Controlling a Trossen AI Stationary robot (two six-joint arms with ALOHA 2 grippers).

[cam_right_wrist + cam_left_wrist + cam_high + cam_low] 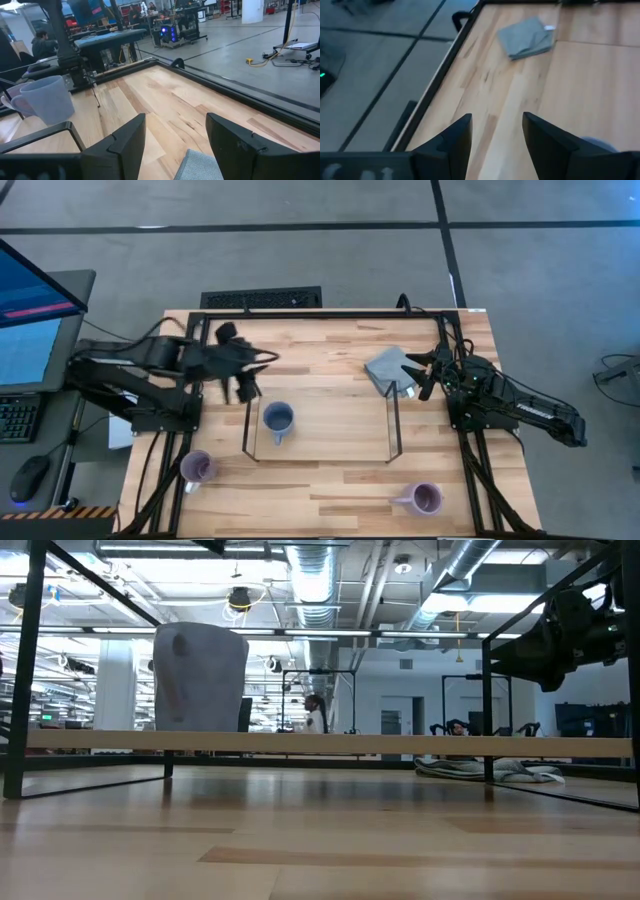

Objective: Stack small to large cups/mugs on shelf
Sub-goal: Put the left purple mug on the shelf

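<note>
A blue-grey mug (277, 420) (200, 675) (50, 100) stands upright on the wood board of the shelf (330, 430) (330, 742), near the board's left end. One lavender mug (197, 468) stands on the table near the left near corner. The other lavender mug (425, 498) stands at the right near side. My left gripper (245, 387) (495, 122) hovers open just beyond the shelf's left far corner. My right gripper (425, 375) (175, 122) is open above the folded grey cloth (390, 370) (526, 37).
The grey cloth (490, 770) lies on the table by the shelf's right far corner. Thin black wire end frames (245, 425) (396, 425) rise at both ends of the shelf. A black metal frame (330, 313) borders the table. Bare wood lies between the two lavender mugs.
</note>
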